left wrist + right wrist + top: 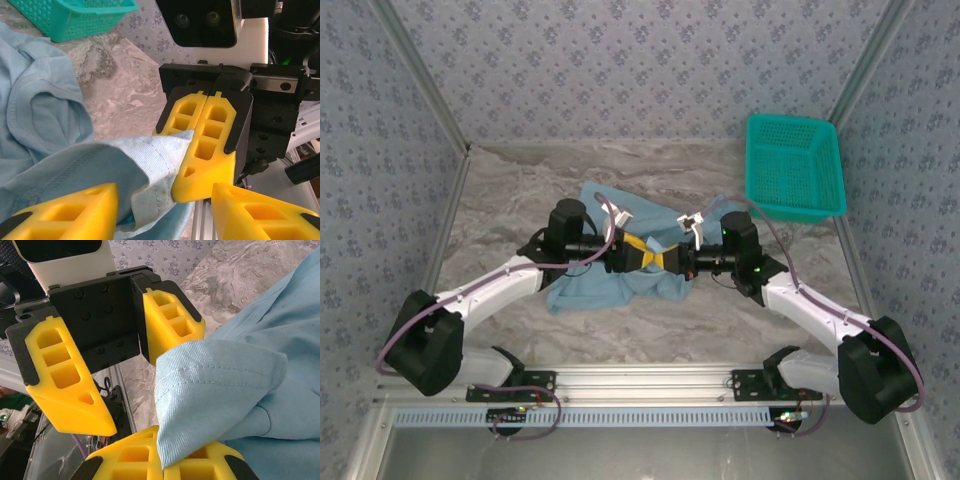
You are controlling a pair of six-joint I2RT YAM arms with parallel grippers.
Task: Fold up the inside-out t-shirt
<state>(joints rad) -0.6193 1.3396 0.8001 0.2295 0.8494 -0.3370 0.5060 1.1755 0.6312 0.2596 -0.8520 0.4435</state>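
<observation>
While the hem (200,367) is passed: right claw (162,460) clamped on t-shirt (280,305).
Left claw (165,200): open astride hem.
Advice: close squarely before right releases.

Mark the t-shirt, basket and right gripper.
t-shirt (582,288): top view, near-left cloth.
basket (805,209): top view, near wall.
right gripper (162,462): right wrist view, between its fingertips.

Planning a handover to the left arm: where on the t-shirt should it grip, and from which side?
Probably the stitched edge of the t-shirt, just beside where the right gripper pinches it. That edge is held up off the table and stands free, so the left gripper can come from the left, open jaws straddling it.
</observation>
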